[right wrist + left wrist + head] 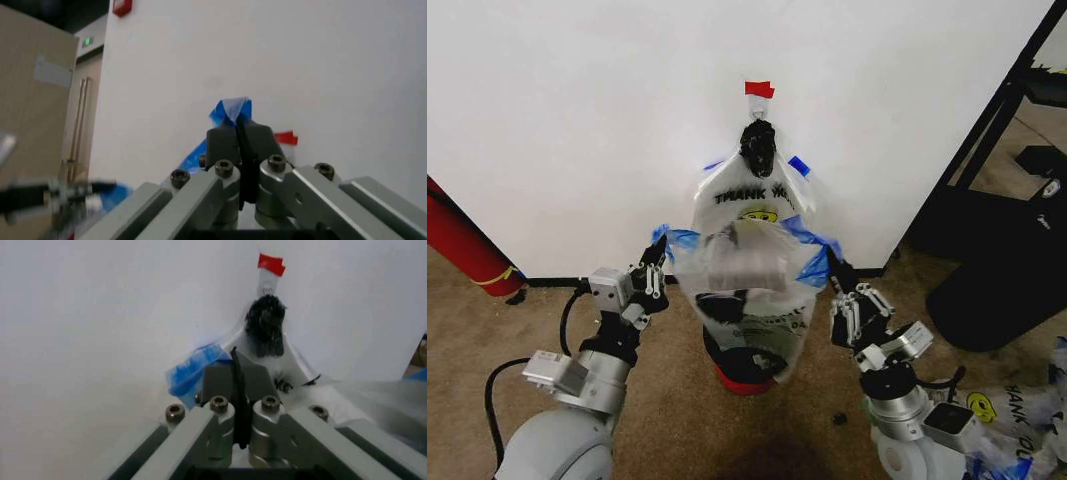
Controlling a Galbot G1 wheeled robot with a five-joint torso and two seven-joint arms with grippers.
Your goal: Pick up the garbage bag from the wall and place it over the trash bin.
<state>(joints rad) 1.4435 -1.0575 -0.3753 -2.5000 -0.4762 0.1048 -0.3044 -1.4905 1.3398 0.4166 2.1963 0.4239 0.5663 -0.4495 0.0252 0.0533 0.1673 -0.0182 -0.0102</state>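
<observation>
Both arms up front: left gripper (pixel 659 258) at nine o'clock and right gripper (pixel 835 268) at three o'clock, each clamped on a blue-taped handle of the garbage bag (pixel 749 262), stretched open above the trash bin (pixel 745 372), against the wall (pixel 577 120).

Brown carpet floor (pixel 677 400) carries the trash bin (pixel 745 372) by the wall (pixel 577 120).

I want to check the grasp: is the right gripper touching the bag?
Touching. In the right wrist view the right gripper is shut on a blue-taped handle of the bag, which sticks out past its tips. The head view agrees.
</observation>
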